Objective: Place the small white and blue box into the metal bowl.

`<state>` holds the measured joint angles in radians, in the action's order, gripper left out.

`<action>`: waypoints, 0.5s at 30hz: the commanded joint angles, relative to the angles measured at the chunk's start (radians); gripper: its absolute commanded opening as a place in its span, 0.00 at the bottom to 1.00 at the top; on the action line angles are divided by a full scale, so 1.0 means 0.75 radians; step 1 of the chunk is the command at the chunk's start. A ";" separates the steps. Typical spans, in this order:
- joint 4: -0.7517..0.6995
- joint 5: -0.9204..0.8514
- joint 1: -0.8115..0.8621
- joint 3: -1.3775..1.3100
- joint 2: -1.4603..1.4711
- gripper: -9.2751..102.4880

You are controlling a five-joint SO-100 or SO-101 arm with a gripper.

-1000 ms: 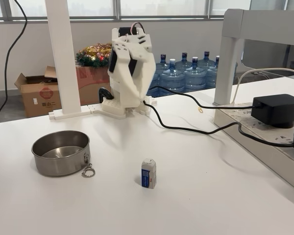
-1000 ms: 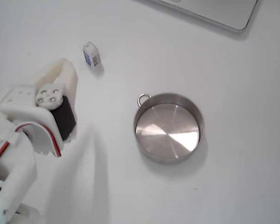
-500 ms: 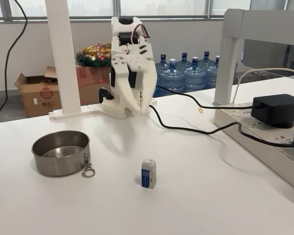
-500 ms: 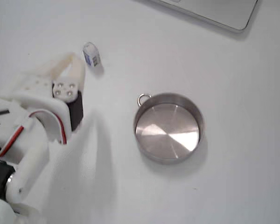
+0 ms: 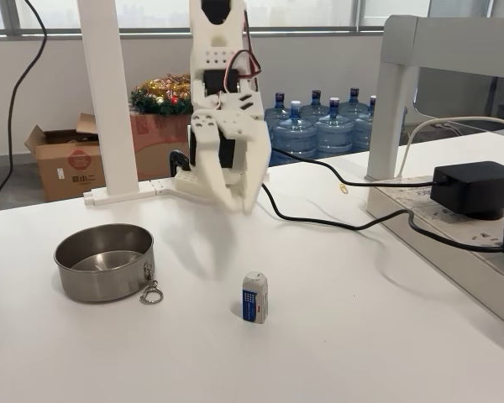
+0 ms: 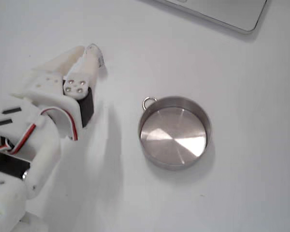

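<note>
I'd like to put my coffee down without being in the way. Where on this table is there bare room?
Bare white table runs along the near edge in a fixed view, in front of the metal bowl and the small white and blue box. Right of the box is free too, up to the power strip. It is crowded behind, around the tool and the black cable.

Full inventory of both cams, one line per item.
small white and blue box: 1, white and blue, upright on the table, right of the bowl in a fixed view
metal bowl: 1, grey steel, empty, ring on rim
table: 1, white
power adapter: 1, black, on the strip at right
water bottles: several, blue, floor behind
cardboard box: 1, brown, floor at left
gripper: 1, white, jaws nearly shut, above the table behind the box
</note>
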<state>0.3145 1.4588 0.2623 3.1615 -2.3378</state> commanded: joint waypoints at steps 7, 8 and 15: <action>0.241 0.014 -0.012 -0.057 0.380 0.20; 0.256 0.014 -0.012 -0.082 0.421 0.20; 0.495 0.106 -0.051 -0.182 0.740 0.27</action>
<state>0.6075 1.4910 0.2316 3.0603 -1.8638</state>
